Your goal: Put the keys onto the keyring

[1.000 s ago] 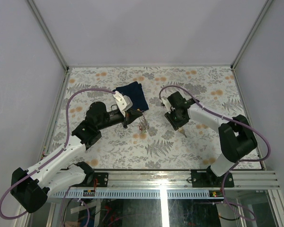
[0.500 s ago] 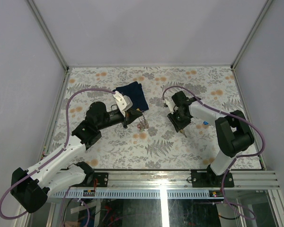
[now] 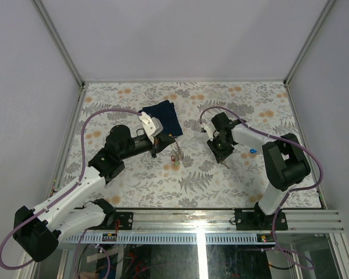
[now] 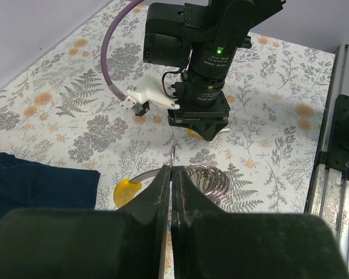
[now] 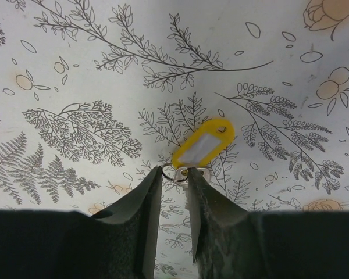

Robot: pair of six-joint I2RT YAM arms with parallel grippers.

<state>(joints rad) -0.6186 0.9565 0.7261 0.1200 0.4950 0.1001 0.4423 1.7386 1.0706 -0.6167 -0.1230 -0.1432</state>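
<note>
My left gripper (image 4: 172, 170) is shut on the thin wire of the keyring (image 4: 209, 181), whose silvery coils bunch just right of my fingertips. A yellow-tagged key (image 4: 127, 190) sits at their left, its metal reaching toward the wire. From above, the keyring (image 3: 175, 152) hangs off the left gripper (image 3: 164, 143). My right gripper (image 5: 174, 173) is down on the table; its fingertips touch both sides of the small split ring and head of another yellow-tagged key (image 5: 203, 143), which lies flat. A blue-tagged key (image 3: 253, 151) lies right of the right gripper (image 3: 223, 153).
A folded navy cloth (image 3: 165, 115) lies behind the left gripper, and its corner (image 4: 35, 186) shows in the left wrist view. The right arm's wrist (image 4: 200, 99) stands close to the right of the keyring. A metal rail (image 3: 221, 218) runs along the near table edge.
The right arm swung in and settled over the yellow-tagged key, uncovering the blue-tagged key. Its jaws narrowed onto the key's small ring. The left arm and keyring stayed still.
</note>
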